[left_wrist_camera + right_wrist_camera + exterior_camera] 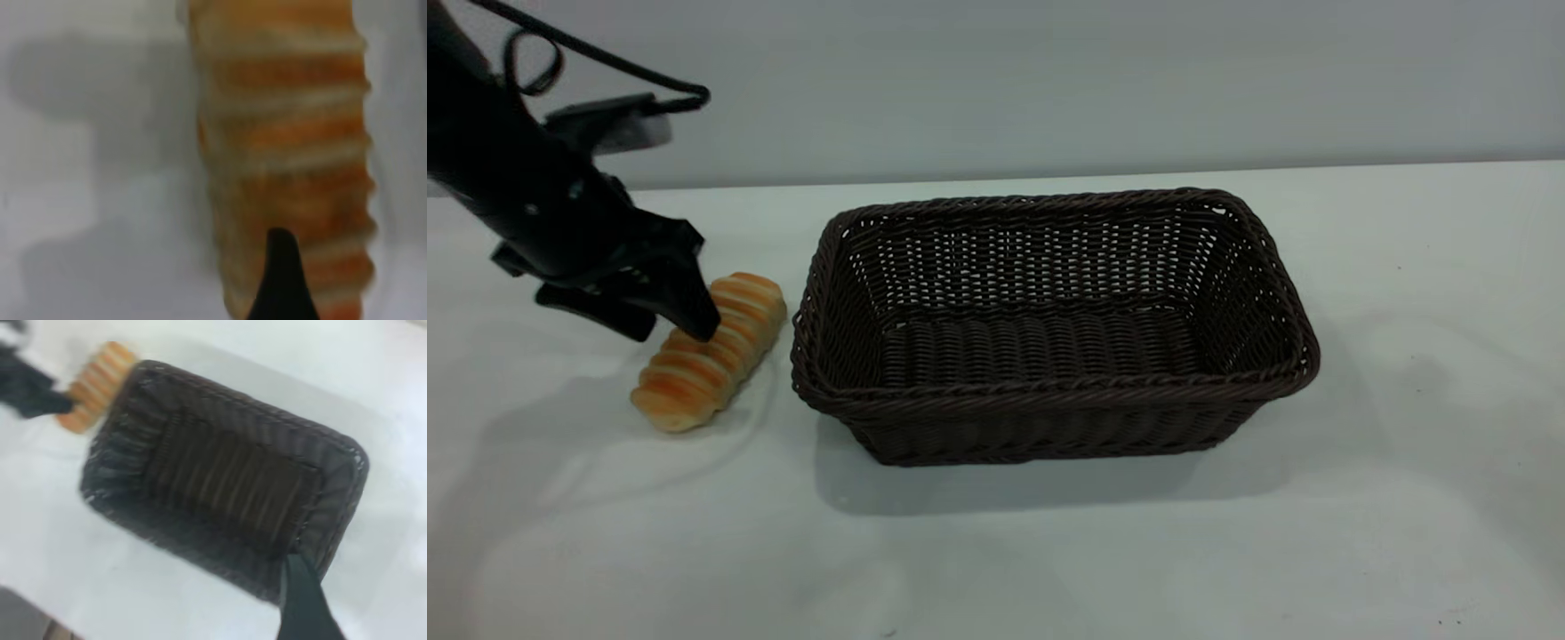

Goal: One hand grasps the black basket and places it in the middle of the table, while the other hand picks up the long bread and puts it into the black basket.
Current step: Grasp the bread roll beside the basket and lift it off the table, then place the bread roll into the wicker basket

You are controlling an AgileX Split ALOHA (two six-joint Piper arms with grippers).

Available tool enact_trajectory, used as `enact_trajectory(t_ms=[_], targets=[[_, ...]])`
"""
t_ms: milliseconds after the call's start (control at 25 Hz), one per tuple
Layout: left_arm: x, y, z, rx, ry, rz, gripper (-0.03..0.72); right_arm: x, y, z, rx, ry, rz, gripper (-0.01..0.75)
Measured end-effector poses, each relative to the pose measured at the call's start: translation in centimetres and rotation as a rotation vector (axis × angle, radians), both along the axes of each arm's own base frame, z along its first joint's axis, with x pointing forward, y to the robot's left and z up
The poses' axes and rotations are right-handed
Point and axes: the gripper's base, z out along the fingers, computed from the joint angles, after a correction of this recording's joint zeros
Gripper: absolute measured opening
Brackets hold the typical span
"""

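The long bread (710,352) lies on the table (1049,551) just left of the black basket (1049,391), apart from it. The left gripper (669,322) is open just above the loaf, one fingertip (283,280) over its crust. The basket sits empty mid-table. The right gripper's state cannot be told.

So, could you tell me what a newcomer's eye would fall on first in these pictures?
Probably the black basket, large and empty, sitting mid-table. Next, the long bread lying on the table just beside the basket's left end, with the left gripper just above it, fingers open. The right gripper is out of the exterior view; its wrist camera looks down on the basket.
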Motion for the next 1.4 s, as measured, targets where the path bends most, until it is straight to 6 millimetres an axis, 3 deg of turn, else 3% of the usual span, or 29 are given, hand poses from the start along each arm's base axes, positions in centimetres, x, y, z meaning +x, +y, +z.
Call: enact_trajectory(t_ms=[200, 400, 480, 600, 680, 720, 800, 960, 1040, 1160, 1280, 1400], targets=[[1.4, -0.6, -2.3, 0.029, -0.038, 0.001, 0.576, -6.4, -1.0, -0.1, -0.007, 0.008, 0.008, 0.463], [1.6, -1.4, -4.3, 0.043, -0.033, -0.004, 0.545, -12.6, -2.1, -2.7, -0.047, 0.042, 0.011, 0.461], [1.6, -1.4, -4.3, 0.048, -0.04, -0.006, 0.472, -15.4, -2.8, -3.8, -0.072, 0.036, 0.005, 0.461], [1.7, -1.4, -3.9, 0.052, -0.053, -0.008, 0.234, -19.4, -3.8, -6.9, -0.113, 0.059, -0.014, 0.46], [1.7, -1.5, -3.0, 0.045, -0.062, -0.014, 0.117, -21.9, -4.4, -8.9, -0.139, 0.061, -0.036, 0.46], [1.7, -1.7, -2.1, 0.04, -0.073, -0.02, 0.101, -23.2, -4.8, -9.9, -0.151, 0.054, -0.047, 0.46], [1.9, -1.8, 0.5, 0.031, -0.123, -0.026, 0.101, -25.5, -5.4, -11.5, -0.165, 0.019, -0.084, 0.46], [1.5, -2.7, 8.2, -0.012, -0.267, -0.035, 0.101, -28.8, -6.4, -14.4, -0.159, -0.043, -0.16, 0.46], [0.8, -4.3, 11.1, -0.049, -0.321, -0.06, 0.101, -30.1, -6.7, -14.7, -0.143, -0.121, -0.191, 0.46], [-0.5, -8.2, 12.9, -0.103, -0.348, -0.132, 0.101, -31.1, -7.2, -15.0, -0.121, -0.255, -0.25, 0.46], [-1.9, -12.8, 12.2, -0.136, -0.325, -0.229, 0.101, -31.5, -7.7, -15.2, -0.112, -0.307, -0.307, 0.46], [-3.2, -17.1, 9.5, -0.13, -0.295, -0.326, 0.101, -31.5, -7.8, -15.2, -0.104, -0.312, -0.33, 0.46]])
